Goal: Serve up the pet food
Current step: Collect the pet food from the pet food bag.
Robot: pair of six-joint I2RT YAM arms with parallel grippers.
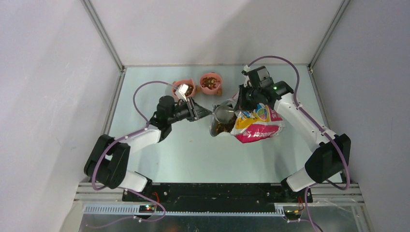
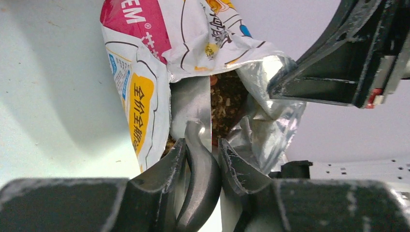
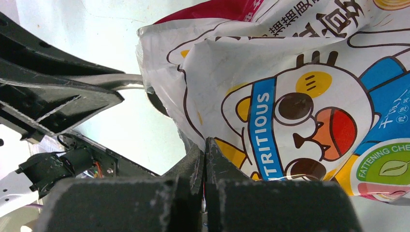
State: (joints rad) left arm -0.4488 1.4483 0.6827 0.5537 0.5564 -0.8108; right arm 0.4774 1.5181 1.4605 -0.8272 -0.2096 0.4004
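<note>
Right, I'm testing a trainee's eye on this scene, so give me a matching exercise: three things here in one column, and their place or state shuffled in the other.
Things:
1. metal scoop
2. printed bag
3. pink bowls

Places or states:
A. at the far side of the table, with kibble inside
B. held up, its edge pinched by the shut right pincer
C. handle gripped by the left pincer, cup at the bag's open mouth

Pairs: 1-C, 2-B, 3-A
</note>
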